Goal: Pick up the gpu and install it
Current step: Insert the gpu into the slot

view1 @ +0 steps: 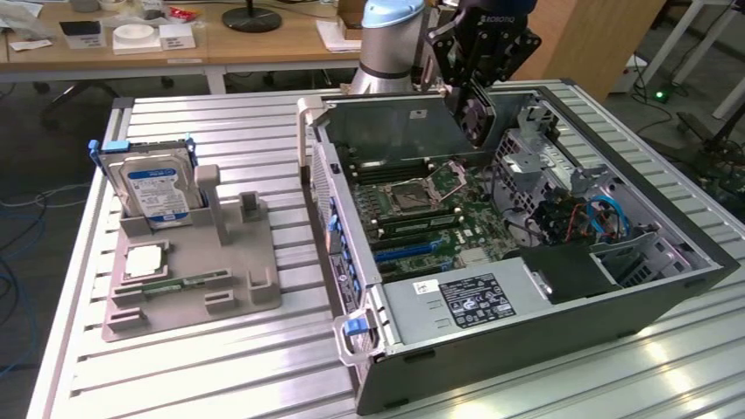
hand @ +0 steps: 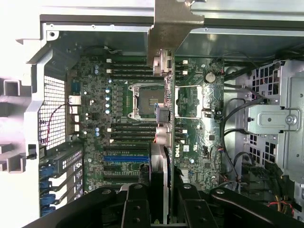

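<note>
gpu point(view1: 475, 113) hangs clear above motherboard point(view1: 448, 209); cables point(view1: 599, 218) (blue, orange) crowd exterior view's right.

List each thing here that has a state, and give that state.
gpu: gripped, held on edge above motherboard, not seated.
gripper: partly open, holding gpu.
computer case: open, lying on its side.
CPU socket: cover raised.
hard drive: upright in holder.
memory stick: flat in holder.

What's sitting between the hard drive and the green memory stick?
A square silver chip, lying on the gray holder, seen in the exterior view.
</note>
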`<move>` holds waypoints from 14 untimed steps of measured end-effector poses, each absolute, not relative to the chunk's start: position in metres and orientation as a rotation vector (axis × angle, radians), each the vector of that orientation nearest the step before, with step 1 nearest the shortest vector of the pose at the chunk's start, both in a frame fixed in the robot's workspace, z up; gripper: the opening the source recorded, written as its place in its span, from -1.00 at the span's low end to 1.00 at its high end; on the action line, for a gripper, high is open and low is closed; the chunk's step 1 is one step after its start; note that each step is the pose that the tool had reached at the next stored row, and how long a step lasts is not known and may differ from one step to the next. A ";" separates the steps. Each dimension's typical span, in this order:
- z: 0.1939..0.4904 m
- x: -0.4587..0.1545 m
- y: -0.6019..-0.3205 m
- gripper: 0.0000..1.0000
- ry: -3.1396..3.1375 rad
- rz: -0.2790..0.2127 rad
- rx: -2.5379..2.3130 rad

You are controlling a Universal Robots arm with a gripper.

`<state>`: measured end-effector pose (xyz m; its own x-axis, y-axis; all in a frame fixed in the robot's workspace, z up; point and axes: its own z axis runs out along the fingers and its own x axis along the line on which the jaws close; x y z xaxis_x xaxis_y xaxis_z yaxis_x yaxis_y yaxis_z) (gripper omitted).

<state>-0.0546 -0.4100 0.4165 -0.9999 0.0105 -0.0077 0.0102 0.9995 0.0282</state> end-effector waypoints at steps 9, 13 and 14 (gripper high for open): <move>0.416 -0.055 -0.411 -0.45 3.133 0.045 -0.006; 0.416 -0.055 -0.411 -0.45 3.134 0.045 -0.029; 0.416 -0.055 -0.411 -0.45 3.134 0.045 -0.033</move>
